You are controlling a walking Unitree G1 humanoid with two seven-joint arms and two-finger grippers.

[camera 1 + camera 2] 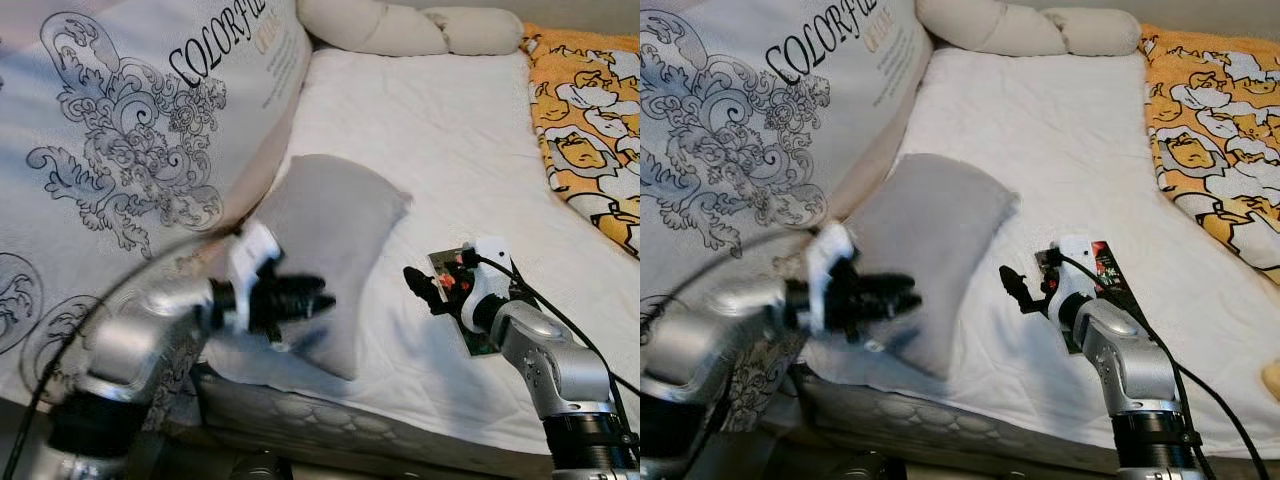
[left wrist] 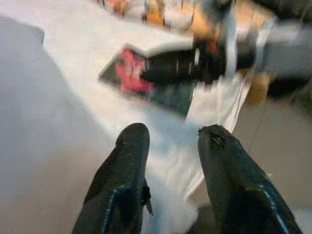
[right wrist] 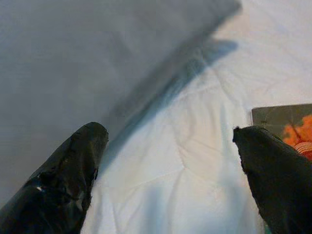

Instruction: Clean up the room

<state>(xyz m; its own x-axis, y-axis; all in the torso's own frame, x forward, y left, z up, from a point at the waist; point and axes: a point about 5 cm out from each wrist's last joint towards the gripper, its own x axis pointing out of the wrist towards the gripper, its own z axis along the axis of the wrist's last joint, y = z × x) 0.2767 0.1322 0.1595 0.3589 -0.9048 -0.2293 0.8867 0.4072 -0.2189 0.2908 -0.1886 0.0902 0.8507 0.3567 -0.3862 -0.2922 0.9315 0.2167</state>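
Note:
A grey pillow (image 1: 330,215) lies on the white bed sheet (image 1: 450,150), its near end at the bed's front edge. My left gripper (image 1: 322,297) hovers over that near end, open, with nothing between its fingers (image 2: 127,146). To the right, a flat dark booklet with red print (image 1: 1110,270) lies on the sheet. My right gripper (image 1: 422,288) hangs just above the booklet's left edge and points toward the pillow. It is wide open and holds nothing. In the right wrist view the booklet's corner (image 3: 287,124) sits beside one fingertip (image 3: 253,141).
A large patterned mattress (image 1: 120,150) with black lettering leans over the bed's left side, against the pillow. Cream bolsters (image 1: 400,25) lie at the head. An orange and yellow cartoon blanket (image 1: 590,120) covers the right side. The quilted bed edge (image 1: 330,415) runs along the front.

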